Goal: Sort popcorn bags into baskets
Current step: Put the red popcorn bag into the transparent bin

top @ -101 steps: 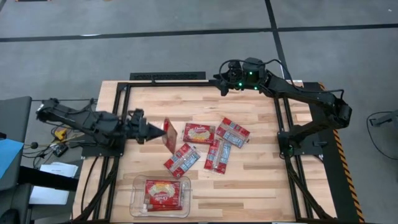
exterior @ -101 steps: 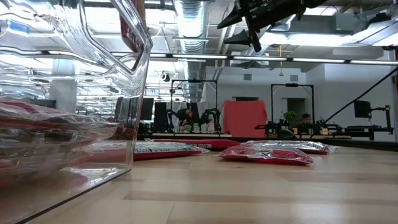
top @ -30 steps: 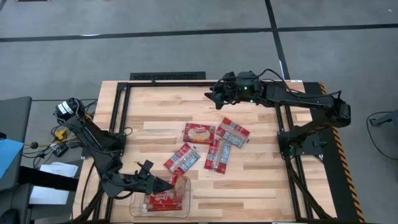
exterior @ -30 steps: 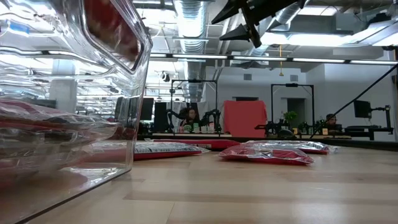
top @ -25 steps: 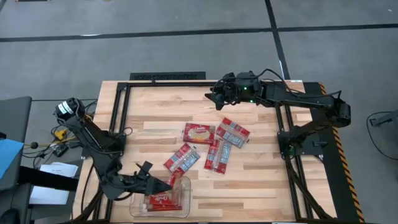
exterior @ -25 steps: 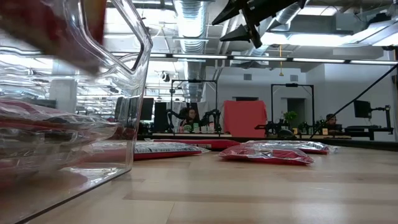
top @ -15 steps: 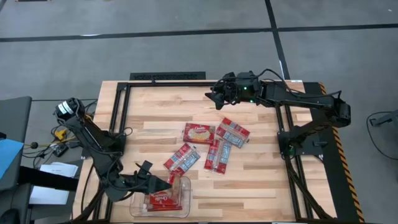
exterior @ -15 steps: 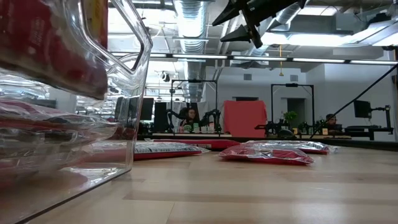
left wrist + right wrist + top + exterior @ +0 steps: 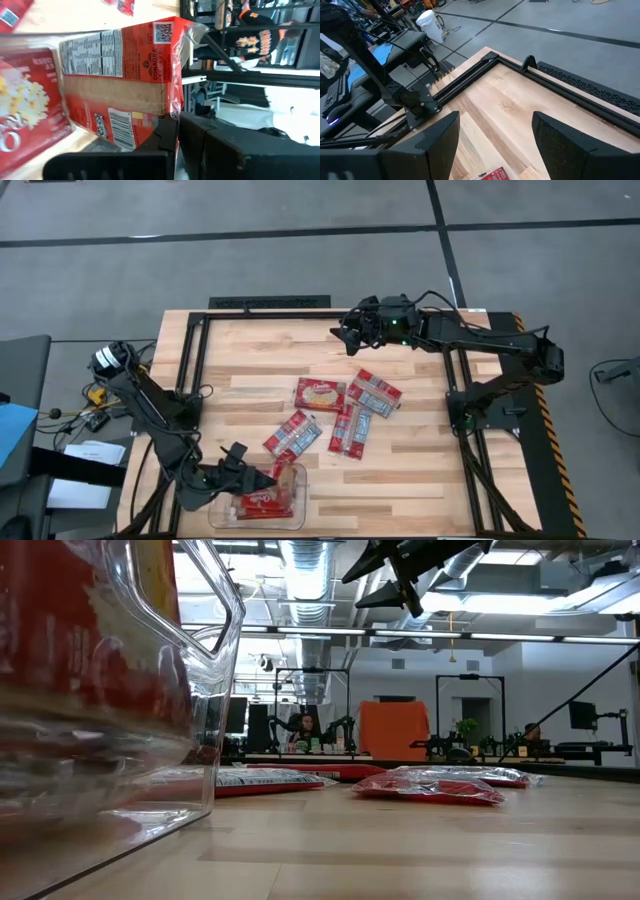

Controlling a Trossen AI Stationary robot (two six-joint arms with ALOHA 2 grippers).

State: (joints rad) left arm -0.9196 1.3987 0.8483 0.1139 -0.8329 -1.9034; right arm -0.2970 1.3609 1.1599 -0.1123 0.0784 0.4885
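Observation:
A clear plastic basket (image 9: 222, 498) stands at the table's near left and holds a popcorn bag with a popcorn picture (image 9: 262, 499). My left gripper (image 9: 270, 480) reaches over the basket's left rim, shut on another red popcorn bag (image 9: 120, 75), which stands on edge inside the basket. Through the basket's wall (image 9: 205, 690) this bag (image 9: 90, 630) shows in the low view. Several more bags (image 9: 319, 393) (image 9: 375, 392) (image 9: 293, 435) lie flat mid-table. My right gripper (image 9: 345, 335) hovers open above the table's far side, with nothing between its fingers (image 9: 437, 137). My left gripper pinches the bag's crimped end seam (image 9: 173, 107) between its two fingers (image 9: 167, 137). The fingers come from the table's left, slanting slightly down. The bag stands on edge, its printed back showing, above the bag lying in the basket; whether the two touch I cannot tell.
A black frame rail (image 9: 270, 303) runs along the table's far edge and side rails (image 9: 455, 380) along both sides. Bare wood lies between the basket and the loose bags, and at the table's near right (image 9: 400, 490). People and other rigs show in the room beyond (image 9: 300, 730).
My left gripper has gone down into the basket with the bag and tipped it; in the low view the bag has sunk from the top of the basket's wall until it fills the wall's upper half. My right arm has moved a little toward the table's near side.

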